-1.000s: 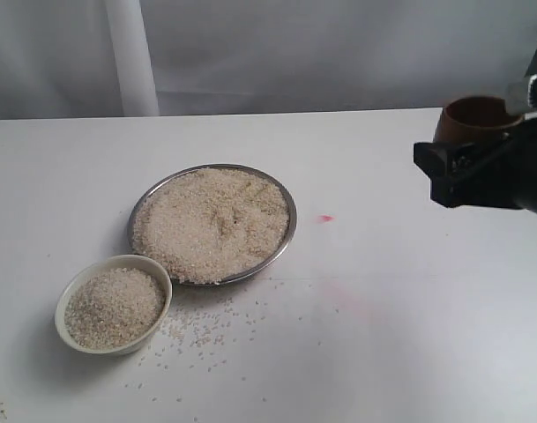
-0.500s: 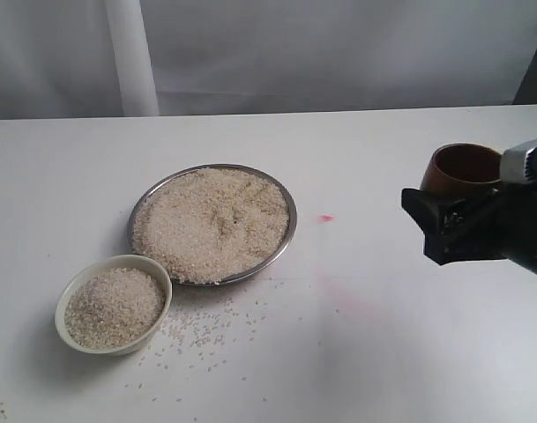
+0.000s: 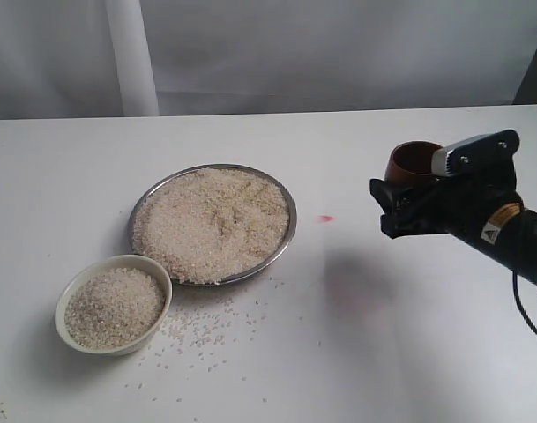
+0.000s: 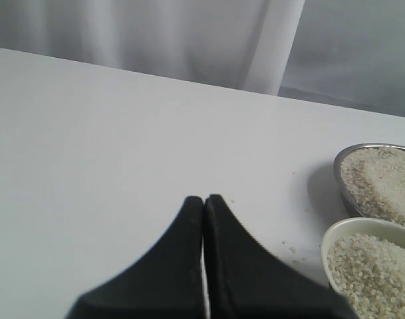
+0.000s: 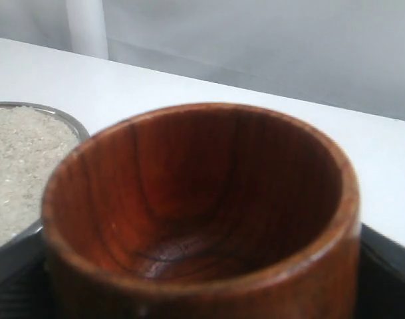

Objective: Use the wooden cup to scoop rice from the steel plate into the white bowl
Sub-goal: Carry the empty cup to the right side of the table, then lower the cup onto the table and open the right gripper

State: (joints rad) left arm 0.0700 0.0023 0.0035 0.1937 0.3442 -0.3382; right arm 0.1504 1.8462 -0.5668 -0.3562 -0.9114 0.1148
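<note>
Rice (image 3: 211,220) lies heaped in the steel plate (image 3: 292,231), which sits near the middle of the white table (image 3: 400,361), and the heap reaches almost to the rim all the way round. Just beside the plate, on the side nearer me and to the left, stands the white bowl (image 3: 118,258). It is also well filled with grains, and its rim is very close to the plate's; I cannot tell whether they touch. Loose grains (image 3: 206,330) are scattered over the table in front of the two dishes. A small pink mark (image 3: 325,218) shows on the tabletop to the right of the plate.

Over on the right, well apart from the plate, the right gripper (image 3: 402,198) holds the wooden cup (image 3: 411,161) clear of the table, with a soft shadow lying on the tabletop below and to its left. The jaws are clamped on the cup's sides, and the cup is mouth up. In the right wrist view the cup's inside is bare reddish wood with dark grain lines, and the edge of the plate shows beyond it.

The left gripper (image 4: 203,206) shows only in its own wrist view. Its two black fingers are pressed together with nothing between them, above bare table, with the plate and the bowl off to one side.
</note>
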